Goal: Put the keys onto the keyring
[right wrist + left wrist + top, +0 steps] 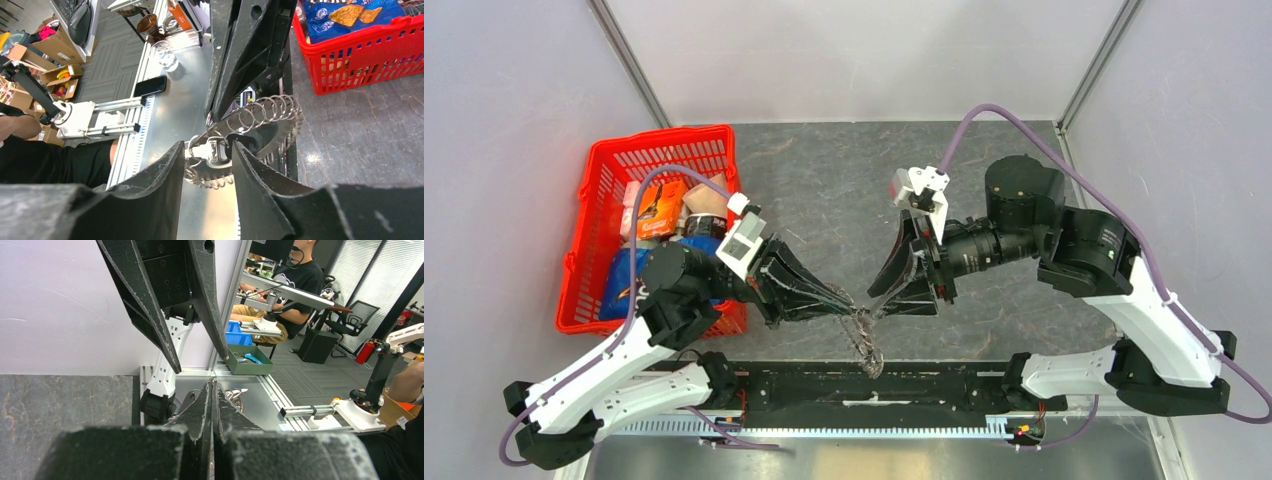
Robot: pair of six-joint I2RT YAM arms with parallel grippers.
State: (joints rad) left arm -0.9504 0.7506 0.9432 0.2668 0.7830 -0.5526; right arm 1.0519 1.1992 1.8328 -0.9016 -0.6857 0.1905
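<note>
Left pincer (849,302) is pressed together at the tips and clamped on the keyring (866,340). The ring cluster dangles from those tips, hanging above the near edge of the bench (824,190) and over the black rail at the arm bases.

In the left wrist view the fingers (200,410) meet with no gap, and silvery key bits (235,394) poke out just right of the tips.

Right pincer (882,303) faces the left one tip to tip, with its jaws apart. In the right wrist view its two fingers (165,180) straddle the lower part of the keyring (260,117). A small silvery piece sits between them; cannot tell if either finger touches it.

The ring shows as coiled wire loops along the edge. The left pincer (210,117) comes down from the top of that view and pinches the cluster at its left end.

The left wrist view also shows the right pincer (200,362) as two spread black wedges above the closed tips.

Red basket (604,180) sits at the left of the bench, behind the left arm, well apart from the keyring, with snack packs (659,215) in it.
</note>
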